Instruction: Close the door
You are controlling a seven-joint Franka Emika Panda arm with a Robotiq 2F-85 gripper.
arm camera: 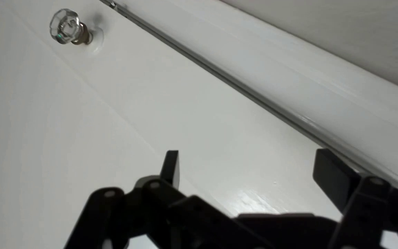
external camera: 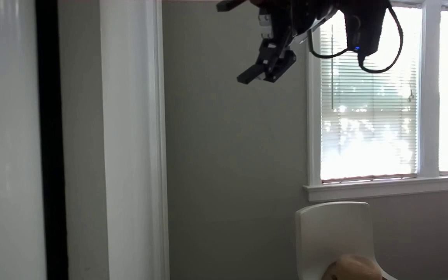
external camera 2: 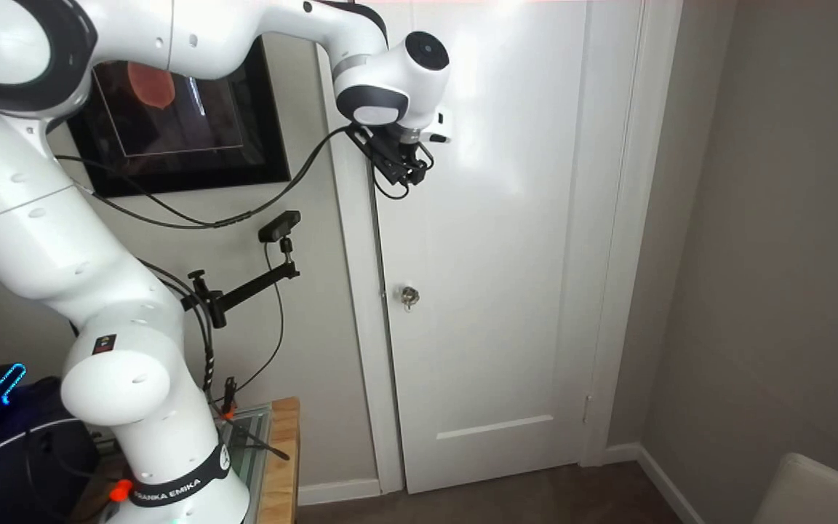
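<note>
the gripper point(arm camera: 249, 167) is spread wide, up in front of the white door point(external camera 2: 492, 327), higher than its clear knob point(arm camera: 65, 27).

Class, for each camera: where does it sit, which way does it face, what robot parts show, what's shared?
An exterior view: seemingly beside white woodwork, looking toward the window; the gripper hangs at the top.
An exterior view: stands back from the door, facing it; the arm fills the left.
Wrist view: mounted by the gripper, looking past spread fingers at the door and knob.
Shared: gripper in both exterior views; knob in the wrist view and an exterior view.
</note>
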